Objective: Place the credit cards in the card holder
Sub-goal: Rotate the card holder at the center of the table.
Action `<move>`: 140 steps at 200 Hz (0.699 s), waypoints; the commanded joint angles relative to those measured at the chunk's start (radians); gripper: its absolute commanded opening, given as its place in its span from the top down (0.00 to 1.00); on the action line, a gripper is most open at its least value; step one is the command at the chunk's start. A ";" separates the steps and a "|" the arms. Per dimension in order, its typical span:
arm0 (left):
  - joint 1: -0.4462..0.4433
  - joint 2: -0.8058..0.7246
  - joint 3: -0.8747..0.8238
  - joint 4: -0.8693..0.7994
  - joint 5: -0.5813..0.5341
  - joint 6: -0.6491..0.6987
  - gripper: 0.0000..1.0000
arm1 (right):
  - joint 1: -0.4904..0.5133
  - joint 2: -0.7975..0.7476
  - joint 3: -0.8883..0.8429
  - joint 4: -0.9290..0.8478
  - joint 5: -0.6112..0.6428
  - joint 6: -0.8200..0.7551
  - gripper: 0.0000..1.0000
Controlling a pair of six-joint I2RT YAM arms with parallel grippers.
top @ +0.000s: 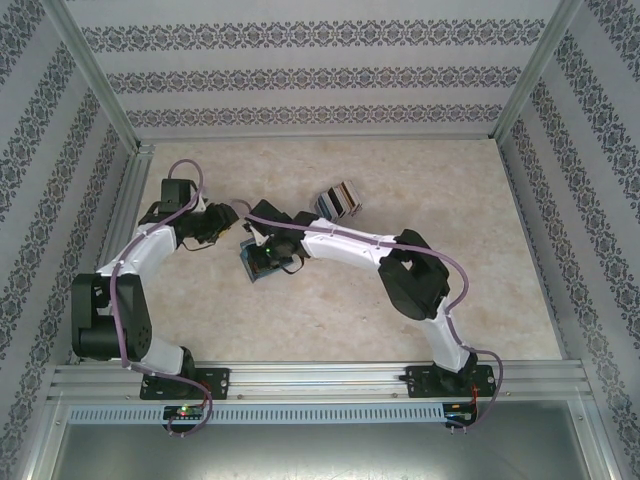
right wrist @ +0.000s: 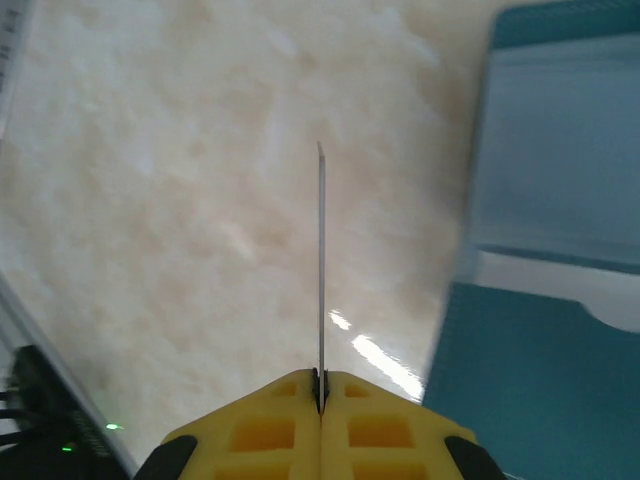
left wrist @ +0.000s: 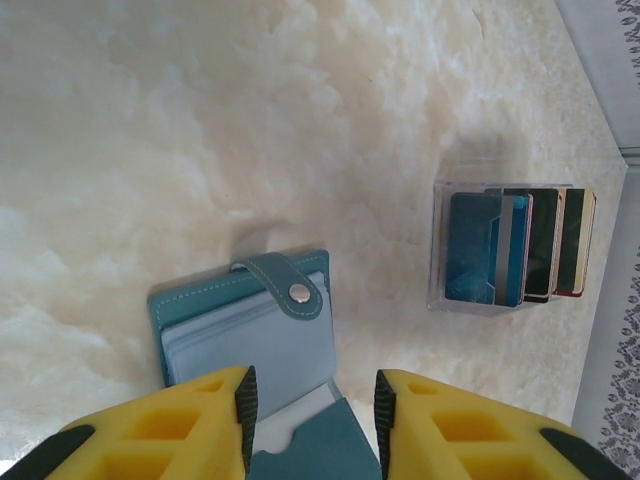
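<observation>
The card holder (left wrist: 250, 330) lies open on the table (left wrist: 150, 120) near its middle, snap tab up, pale pockets showing. One card (right wrist: 321, 270) stands edge-on, pinched at its lower end between the pressed-together fingers of the right claw (right wrist: 321, 378), just beside the holder's teal flap. The left claw (left wrist: 315, 402) hangs off the holder's back left corner with its fingers spread and nothing between them. The other cards (left wrist: 510, 245) stand upright in a clear stand (left wrist: 440, 250), farther back on the table and apart from the holder.
</observation>
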 commanded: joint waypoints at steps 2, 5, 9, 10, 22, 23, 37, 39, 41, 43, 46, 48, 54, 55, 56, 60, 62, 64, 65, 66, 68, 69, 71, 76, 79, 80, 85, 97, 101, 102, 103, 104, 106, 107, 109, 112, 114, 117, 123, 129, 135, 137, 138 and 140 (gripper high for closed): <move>0.011 -0.004 -0.036 0.052 0.059 -0.019 0.62 | -0.035 -0.063 -0.089 -0.061 0.056 -0.034 0.99; 0.011 -0.002 -0.038 0.061 0.064 -0.022 0.63 | -0.039 -0.072 -0.101 -0.058 0.057 -0.034 0.99; 0.012 0.001 -0.042 0.069 0.069 -0.029 0.63 | -0.046 -0.082 -0.117 -0.052 0.059 -0.034 0.99; 0.012 0.002 -0.043 0.071 0.070 -0.029 0.63 | -0.048 -0.085 -0.121 -0.052 0.060 -0.034 0.99; 0.008 0.010 -0.049 0.079 0.076 -0.033 0.64 | -0.066 -0.113 -0.161 -0.040 0.061 -0.031 0.99; 0.008 0.012 -0.049 0.079 0.076 -0.032 0.64 | -0.069 -0.115 -0.164 -0.040 0.061 -0.031 0.99; 0.005 0.020 -0.055 0.082 0.086 -0.031 0.65 | -0.085 -0.139 -0.194 -0.038 0.055 -0.035 0.99; 0.004 0.020 -0.056 0.082 0.087 -0.031 0.65 | -0.087 -0.142 -0.198 -0.036 0.053 -0.036 0.99; 0.002 0.021 -0.057 0.082 0.088 -0.031 0.65 | -0.088 -0.146 -0.203 -0.033 0.050 -0.035 0.99; 0.001 0.022 -0.060 0.084 0.089 -0.031 0.65 | -0.090 -0.149 -0.206 -0.031 0.047 -0.036 0.99; 0.000 0.020 -0.063 0.084 0.089 -0.031 0.65 | -0.093 -0.153 -0.212 -0.026 0.041 -0.036 0.99; -0.003 0.020 -0.064 0.086 0.088 -0.031 0.65 | -0.094 -0.157 -0.216 -0.021 0.035 -0.034 0.99; -0.009 0.021 -0.070 0.087 0.089 -0.029 0.65 | -0.099 -0.169 -0.229 -0.003 0.015 -0.028 0.99; -0.010 0.020 -0.072 0.087 0.088 -0.028 0.65 | -0.099 -0.171 -0.231 0.001 0.012 -0.027 0.99; -0.010 0.021 -0.074 0.087 0.088 -0.028 0.65 | -0.100 -0.172 -0.234 0.005 0.007 -0.025 0.99; -0.014 0.021 -0.076 0.086 0.085 -0.027 0.65 | -0.104 -0.179 -0.244 0.022 -0.012 -0.018 0.99; -0.015 0.019 -0.079 0.086 0.086 -0.026 0.66 | -0.107 -0.182 -0.250 0.031 -0.021 -0.012 0.99; -0.017 0.020 -0.082 0.085 0.084 -0.025 0.66 | -0.109 -0.186 -0.254 0.042 -0.031 -0.008 0.99; -0.017 0.020 -0.084 0.085 0.084 -0.025 0.66 | -0.110 -0.188 -0.258 0.047 -0.037 -0.004 0.99; -0.018 0.020 -0.085 0.085 0.084 -0.024 0.66 | -0.112 -0.190 -0.261 0.051 -0.042 -0.001 0.99; -0.019 0.020 -0.089 0.084 0.083 -0.023 0.65 | -0.114 -0.194 -0.266 0.065 -0.051 0.005 0.99; -0.019 0.020 -0.090 0.084 0.083 -0.023 0.65 | -0.116 -0.196 -0.270 0.070 -0.057 0.009 0.99; -0.019 0.021 -0.094 0.085 0.082 -0.022 0.65 | -0.118 -0.199 -0.276 0.083 -0.065 0.016 0.99; -0.020 0.021 -0.103 0.085 0.081 -0.021 0.65 | -0.127 -0.209 -0.291 0.116 -0.087 0.032 0.99; -0.021 0.020 -0.108 0.087 0.080 -0.021 0.66 | -0.131 -0.214 -0.300 0.134 -0.097 0.041 0.99; -0.020 0.020 -0.110 0.088 0.080 -0.021 0.66 | -0.132 -0.215 -0.302 0.140 -0.102 0.044 0.99; -0.020 0.018 -0.118 0.090 0.079 -0.020 0.65 | -0.140 -0.222 -0.316 0.168 -0.118 0.057 0.99; -0.020 0.019 -0.131 0.080 0.064 -0.009 0.66 | -0.157 -0.230 -0.328 0.221 -0.160 0.075 0.99; -0.019 0.021 -0.133 0.075 0.057 -0.002 0.65 | -0.162 -0.231 -0.328 0.235 -0.175 0.076 0.99; -0.019 0.020 -0.133 0.074 0.055 0.000 0.65 | -0.163 -0.231 -0.327 0.237 -0.178 0.076 0.99; -0.019 0.021 -0.134 0.072 0.054 0.001 0.65 | -0.164 -0.230 -0.327 0.241 -0.181 0.076 0.99; -0.019 0.021 -0.135 0.072 0.053 0.001 0.65 | -0.166 -0.229 -0.326 0.244 -0.186 0.076 0.99; -0.020 0.020 -0.136 0.069 0.050 0.003 0.65 | -0.169 -0.228 -0.325 0.248 -0.194 0.076 0.99; -0.020 0.020 -0.137 0.069 0.049 0.004 0.66 | -0.171 -0.226 -0.324 0.251 -0.198 0.076 0.99; -0.020 0.021 -0.138 0.067 0.047 0.005 0.66 | -0.174 -0.225 -0.321 0.255 -0.208 0.074 0.99; -0.020 0.022 -0.138 0.065 0.045 0.006 0.65 | -0.177 -0.221 -0.315 0.259 -0.223 0.071 0.99; -0.020 0.024 -0.139 0.064 0.043 0.008 0.65 | -0.181 -0.218 -0.311 0.262 -0.231 0.070 0.99; -0.020 0.026 -0.140 0.061 0.042 0.010 0.65 | -0.184 -0.214 -0.305 0.268 -0.246 0.066 0.99; -0.020 0.031 -0.140 0.054 0.037 0.015 0.65 | -0.192 -0.203 -0.292 0.273 -0.270 0.055 0.99; -0.019 0.039 -0.139 0.047 0.027 0.022 0.65 | -0.201 -0.188 -0.275 0.272 -0.289 0.037 0.99; -0.020 0.048 -0.140 0.042 0.017 0.028 0.65 | -0.209 -0.169 -0.251 0.257 -0.301 0.017 0.98; -0.020 0.050 -0.139 0.040 0.014 0.030 0.65 | -0.213 -0.164 -0.241 0.252 -0.304 0.008 0.99; -0.019 0.053 -0.139 0.039 0.011 0.031 0.65 | -0.214 -0.162 -0.237 0.250 -0.306 0.005 0.99; -0.019 0.058 -0.139 0.039 0.010 0.032 0.65 | -0.217 -0.154 -0.230 0.245 -0.308 -0.002 0.99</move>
